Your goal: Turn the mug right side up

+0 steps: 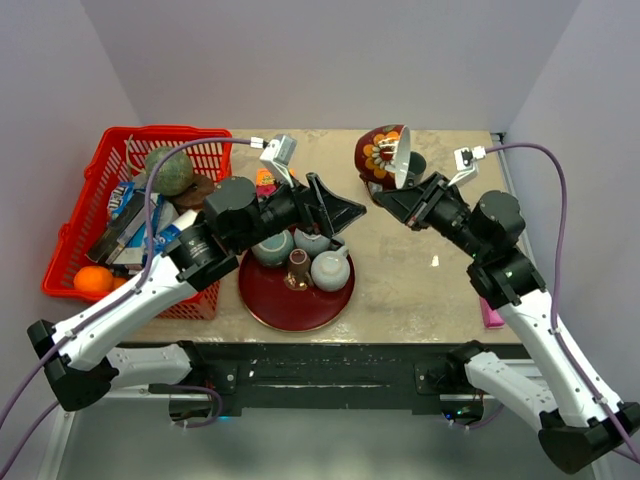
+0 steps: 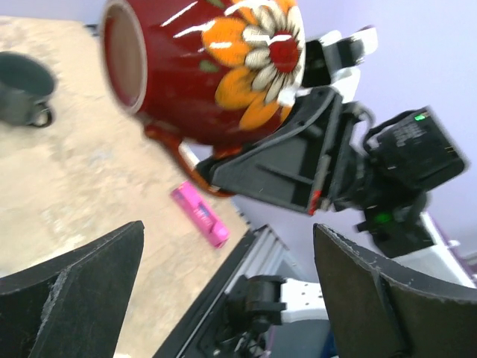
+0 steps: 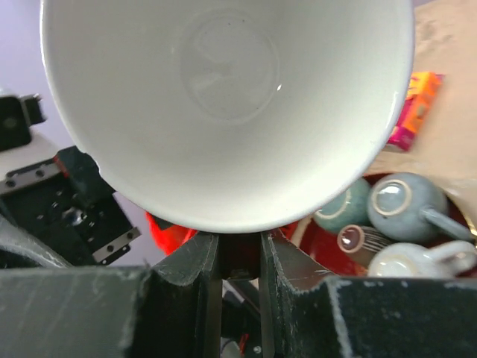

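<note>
Over the far middle of the table (image 1: 420, 290), my R gripper (image 3: 237, 246) pinches the mug (image 1: 380, 155) by its handle, jaws narrow. It holds the mug in the air on its side, mouth toward my R wrist. I judge this grip lets me swing the base down. The mug is empty inside. My L gripper (image 1: 335, 208) gapes wide nearby, holding nothing. Tray (image 1: 290, 318) carries teapots (image 1: 330, 268) & a cup (image 1: 298, 268). Basket (image 1: 70, 240) at L holds an orange (image 1: 90, 278) etc.
</note>
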Available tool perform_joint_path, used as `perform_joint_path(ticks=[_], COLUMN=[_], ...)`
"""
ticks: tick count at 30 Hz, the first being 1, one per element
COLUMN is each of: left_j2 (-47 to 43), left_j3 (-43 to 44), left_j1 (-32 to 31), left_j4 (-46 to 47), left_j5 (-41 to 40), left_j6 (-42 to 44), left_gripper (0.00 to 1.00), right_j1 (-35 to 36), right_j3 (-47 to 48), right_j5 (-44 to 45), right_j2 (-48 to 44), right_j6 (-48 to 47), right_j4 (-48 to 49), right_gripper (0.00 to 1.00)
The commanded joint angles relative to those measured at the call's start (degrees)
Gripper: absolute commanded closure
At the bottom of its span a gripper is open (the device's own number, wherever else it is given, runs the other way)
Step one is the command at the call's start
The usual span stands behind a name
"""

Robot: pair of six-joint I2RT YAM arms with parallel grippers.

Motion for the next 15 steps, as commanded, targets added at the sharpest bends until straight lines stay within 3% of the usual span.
perform_joint_path(ticks=[1, 11, 15], left_j2=[-2.42, -3.48, -2.87], left_j3=[2.66, 2.39, 2.66], left_j1=[-0.10, -0.10, -0.02], left_j4=[-8.84, -17.89, -20.00], left_j5=[-7.82, -13.82, -14.52], left_j6=[5.91, 8.98, 10.04], left_gripper=[0.01, 0.01, 0.01], right_j1=[-0.37, -0.54, -5.53], right_j3=[10.24, 23.09, 25.46], right_j5=[14.49, 45.43, 47.67], right_j2=[0.30, 9.61, 14.81], right_j6=[-9.96, -25.94, -29.48], right_j4=[-8.14, -26.98, -29.53], right_gripper=[1.00, 1.00, 1.00])
